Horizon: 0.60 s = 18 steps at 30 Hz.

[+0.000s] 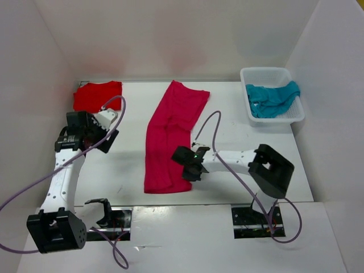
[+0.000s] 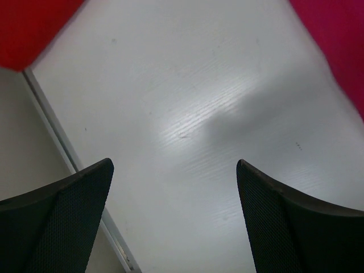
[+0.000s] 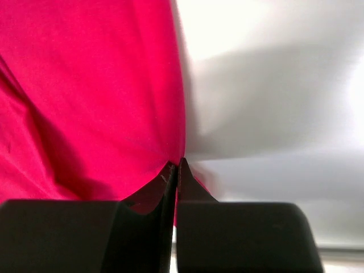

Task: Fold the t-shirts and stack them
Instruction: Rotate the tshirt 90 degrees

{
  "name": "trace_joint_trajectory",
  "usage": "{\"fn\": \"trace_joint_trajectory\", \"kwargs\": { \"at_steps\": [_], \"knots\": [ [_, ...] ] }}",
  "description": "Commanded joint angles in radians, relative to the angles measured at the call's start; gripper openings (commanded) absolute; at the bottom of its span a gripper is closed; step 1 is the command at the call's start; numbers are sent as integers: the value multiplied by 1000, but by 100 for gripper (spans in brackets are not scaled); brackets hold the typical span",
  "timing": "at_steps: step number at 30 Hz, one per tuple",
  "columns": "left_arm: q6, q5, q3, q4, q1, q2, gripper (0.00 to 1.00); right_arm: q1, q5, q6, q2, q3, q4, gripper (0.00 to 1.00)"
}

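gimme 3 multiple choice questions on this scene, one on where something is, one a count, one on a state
1. Where is the teal t-shirt?
A. in the white basket
B. spread out in the middle
C. folded at the far left corner

2. How many t-shirts lie outside the basket?
A. one
B. two
C. three

3. How are the right fingers?
A. wide open, holding nothing
B. shut on the edge of the crimson-pink t-shirt
C. shut on the basket rim

Answers:
1 A: it lies bunched inside the basket at the far right.
2 B: the red t-shirt and the crimson-pink t-shirt lie on the table.
3 B: the right wrist view shows the fingers pinched together on that shirt's edge.
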Motion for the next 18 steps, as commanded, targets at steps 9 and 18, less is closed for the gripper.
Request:
{"fn": "trace_joint_trajectory", "kwargs": {
  "at_steps": [9, 18],
  "knots": [
    [3, -38, 168, -78, -482, 112, 95, 1, -30, 22, -383, -284, -152, 1],
    [285, -321, 113, -158, -992, 26, 98, -8, -81, -21, -627, -259, -185, 71]
  ]
}}
